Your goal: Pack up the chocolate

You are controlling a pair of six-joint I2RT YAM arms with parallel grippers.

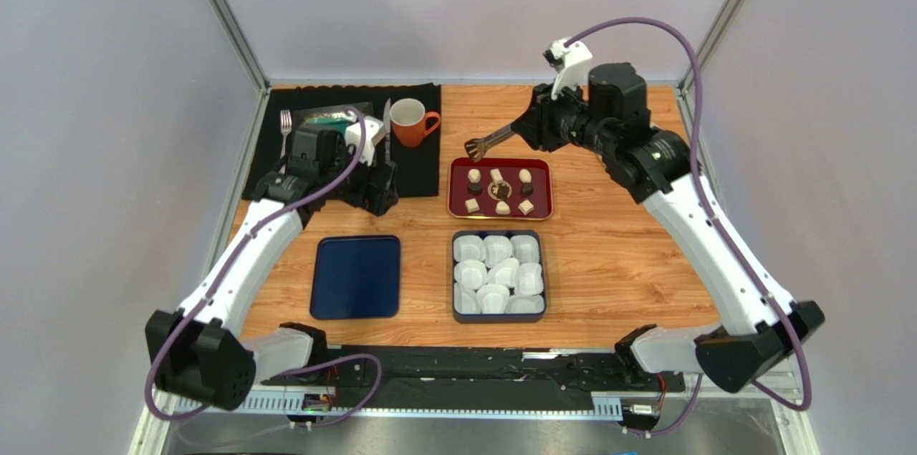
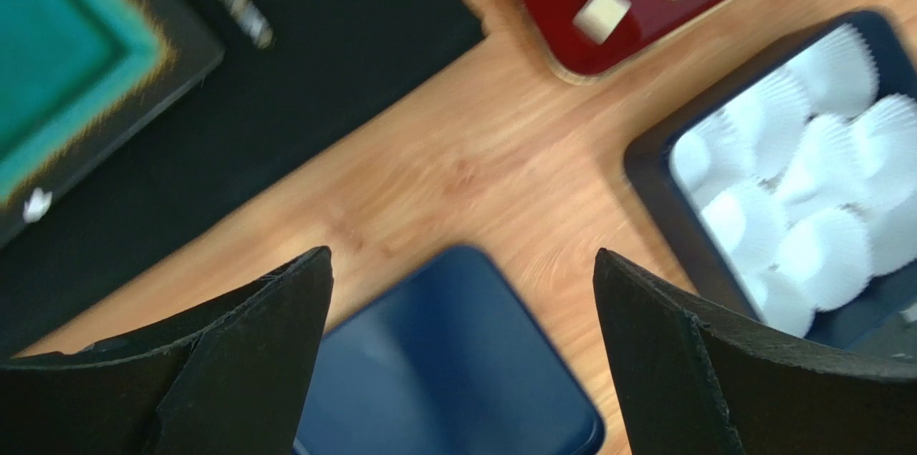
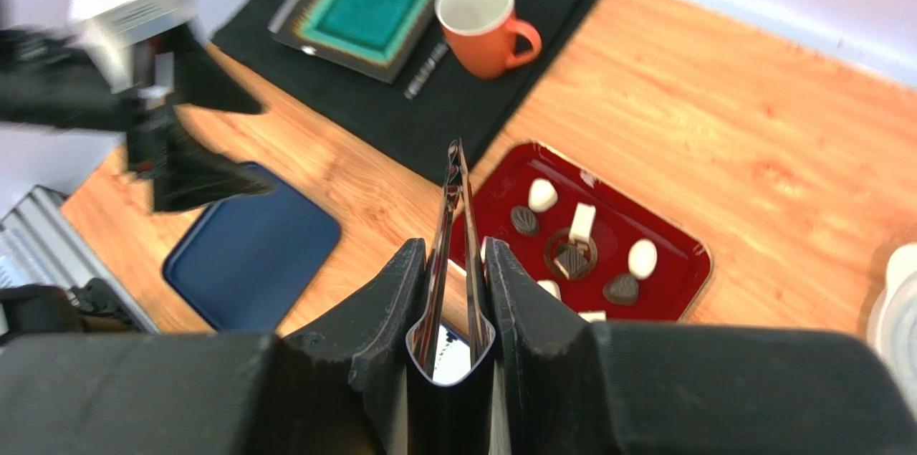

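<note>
From above, the right pincer (image 1: 519,130) is clamped on metal tongs (image 1: 490,141). Their long axis slants out leftward from it, with the tips near the far left corner of the red tray (image 1: 541,188). The chocolate (image 1: 498,190), dark and cream pieces, lies in that tray. Each piece is too small here to show which way it points. The left pincer (image 1: 379,195) hangs well left of the tray.

The left wrist view shows its jaws spread wide with nothing between them and a blue lid (image 2: 452,369) beneath. The tray lies ahead and to the right, blurred and cut off by the frame edge.

In the right wrist view the tongs run straight ahead. The chocolate sits ahead and to the right of the pincer. One cream block lies roughly parallel to the tongs, and the nearest pieces are half hidden behind a finger.
</note>
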